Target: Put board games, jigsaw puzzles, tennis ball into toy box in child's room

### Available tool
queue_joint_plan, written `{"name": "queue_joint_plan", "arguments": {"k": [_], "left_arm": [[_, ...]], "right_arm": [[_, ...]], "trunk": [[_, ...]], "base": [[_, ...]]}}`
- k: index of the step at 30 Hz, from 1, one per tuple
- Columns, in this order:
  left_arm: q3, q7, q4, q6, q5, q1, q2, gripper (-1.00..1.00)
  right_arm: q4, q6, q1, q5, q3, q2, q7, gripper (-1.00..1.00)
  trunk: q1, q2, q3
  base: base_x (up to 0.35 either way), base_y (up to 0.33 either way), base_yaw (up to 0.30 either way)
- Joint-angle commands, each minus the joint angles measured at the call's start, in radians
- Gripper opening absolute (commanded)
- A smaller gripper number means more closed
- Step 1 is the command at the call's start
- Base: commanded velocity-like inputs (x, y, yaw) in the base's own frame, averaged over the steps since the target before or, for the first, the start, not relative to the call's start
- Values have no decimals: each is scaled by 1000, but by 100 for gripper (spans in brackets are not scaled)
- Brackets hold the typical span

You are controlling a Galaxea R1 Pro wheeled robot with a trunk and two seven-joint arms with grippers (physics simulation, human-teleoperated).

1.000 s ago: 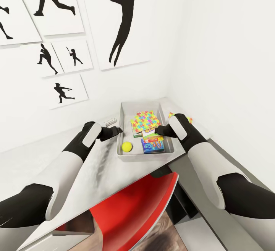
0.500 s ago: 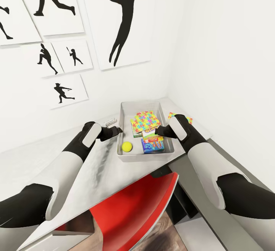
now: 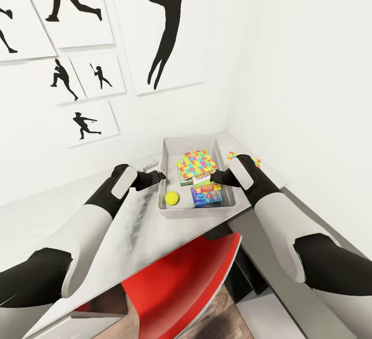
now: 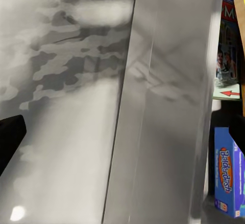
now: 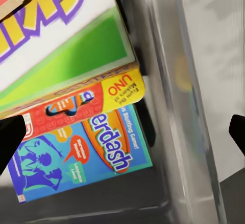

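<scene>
The toy box (image 3: pixel 163 159) stands on the table (image 3: pixel 129 236) in the room's corner. In it lie one jigsaw puzzle (image 3: pixel 196 163), the tennis ball (image 3: pixel 171 197) and the board games: a blue one (image 3: pixel 207 195), a white-green one (image 3: pixel 202 178) and one partly under the puzzle. The other jigsaw puzzle (image 3: pixel 256 162) lies on the table beyond the box's right wall, partly behind my right wrist. My left gripper (image 3: pixel 160 176) hovers open over the box's left wall (image 4: pixel 163 106). My right gripper (image 3: pixel 213 176) hangs open over the blue game (image 5: pixel 76 157) and the white-green game (image 5: pixel 61 40).
A red chair (image 3: pixel 191 277) is tucked under the table's front edge. A small white object (image 3: pixel 149 164) lies on the table left of the box. White walls with black silhouette pictures (image 3: pixel 165 29) close off the back and right side.
</scene>
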Motion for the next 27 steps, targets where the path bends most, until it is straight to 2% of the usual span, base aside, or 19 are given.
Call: {"name": "queue_joint_plan", "arguments": {"k": [1,27], "left_arm": [[-3,10,-1,1,11,-1,0,100],[-3,9,-1,1,11,-1,0,100]], "right_arm": [[-1,1,-1,-11,4,-1,-10,100],[31,-21,0,-13,5,-9,-8,100]], "trunk": [[1,-2,-2],[1,-2,-2]], "base": [[0,0,0],[0,0,0]]}}
